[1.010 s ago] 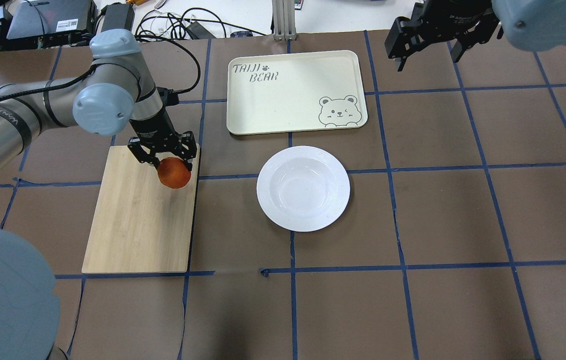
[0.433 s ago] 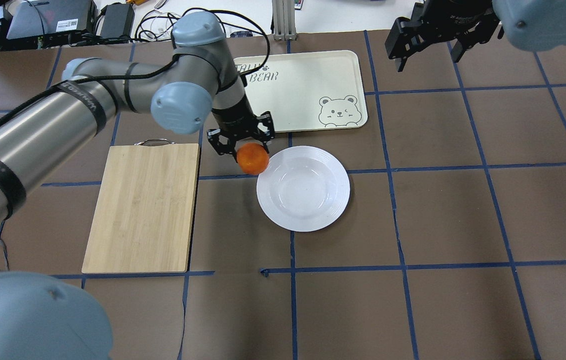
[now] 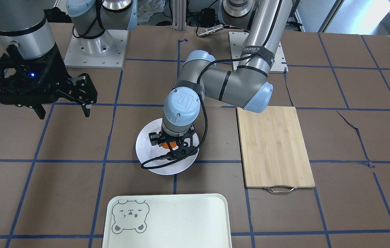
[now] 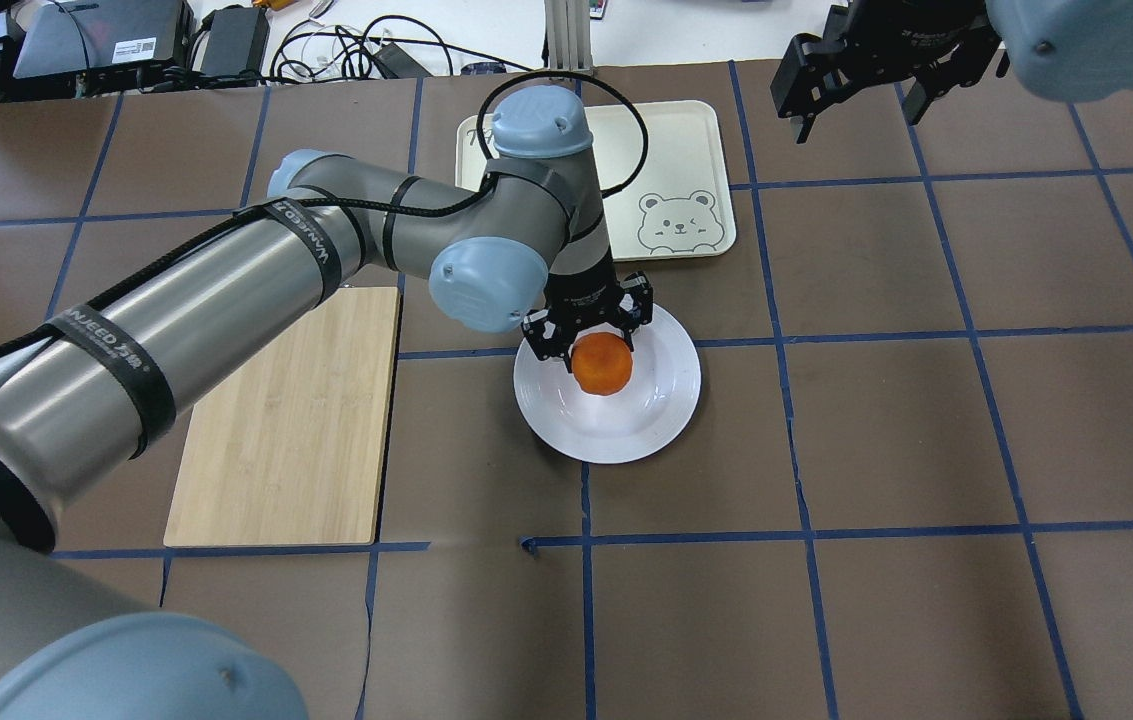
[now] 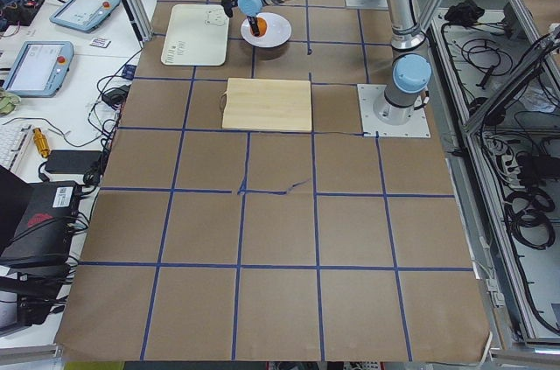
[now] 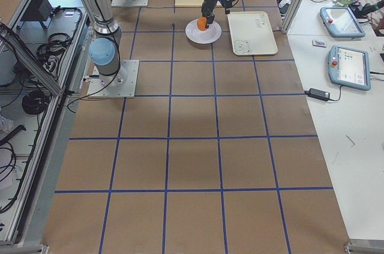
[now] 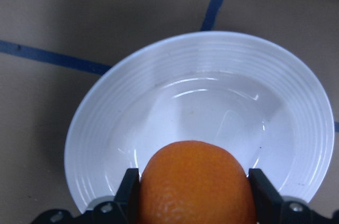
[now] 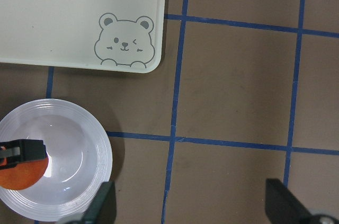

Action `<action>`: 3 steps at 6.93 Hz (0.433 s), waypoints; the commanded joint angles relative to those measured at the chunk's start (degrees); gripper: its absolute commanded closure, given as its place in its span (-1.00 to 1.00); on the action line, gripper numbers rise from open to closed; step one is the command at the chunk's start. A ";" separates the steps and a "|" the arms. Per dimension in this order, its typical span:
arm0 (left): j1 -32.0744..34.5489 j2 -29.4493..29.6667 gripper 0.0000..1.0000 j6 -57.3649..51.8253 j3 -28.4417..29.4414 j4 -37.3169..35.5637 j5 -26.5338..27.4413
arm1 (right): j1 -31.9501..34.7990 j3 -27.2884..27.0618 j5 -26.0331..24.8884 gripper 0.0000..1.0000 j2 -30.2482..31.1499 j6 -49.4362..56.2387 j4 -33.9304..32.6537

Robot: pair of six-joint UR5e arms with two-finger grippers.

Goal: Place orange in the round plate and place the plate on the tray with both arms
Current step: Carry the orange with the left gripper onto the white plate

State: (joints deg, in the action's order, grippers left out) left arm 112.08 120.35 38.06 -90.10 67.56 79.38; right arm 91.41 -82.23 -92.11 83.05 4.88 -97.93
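Note:
My left gripper (image 4: 594,345) is shut on the orange (image 4: 603,368), a small bright fruit held between its black fingers (image 7: 132,184). It hangs over the white round plate (image 4: 671,400), roughly above its middle. I cannot tell whether the fruit touches the plate (image 7: 106,123). The cream tray (image 4: 686,150) with its bear drawing lies just beyond the plate, partly hidden by the left arm. My right gripper (image 4: 861,115) hovers open and holding nothing, high over the table to the right of the tray (image 8: 79,12).
A bamboo cutting board (image 4: 286,420) with a metal handle lies left of the plate, under the left arm. Cables and electronics (image 4: 126,40) crowd the table's far edge. Blue tape lines cross the brown table cover.
The left arm has carried the orange rightwards, from over the cutting board to over the plate. The right gripper has stayed where it was.

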 commanded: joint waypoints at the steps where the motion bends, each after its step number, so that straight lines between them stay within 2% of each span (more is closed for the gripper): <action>1: 0.59 1.73 -0.99 0.52 -1.48 -7.50 0.33 | 0.17 -0.03 0.00 -1.00 -0.08 -0.05 0.02; 3: -0.98 -0.46 -1.00 -0.44 -0.35 -6.22 2.16 | -0.09 1.01 0.18 -1.00 0.00 -0.05 -0.85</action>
State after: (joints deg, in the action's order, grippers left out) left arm 112.16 120.92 38.23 -91.04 61.14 80.14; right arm 91.39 -81.86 -92.07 83.03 4.88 -98.42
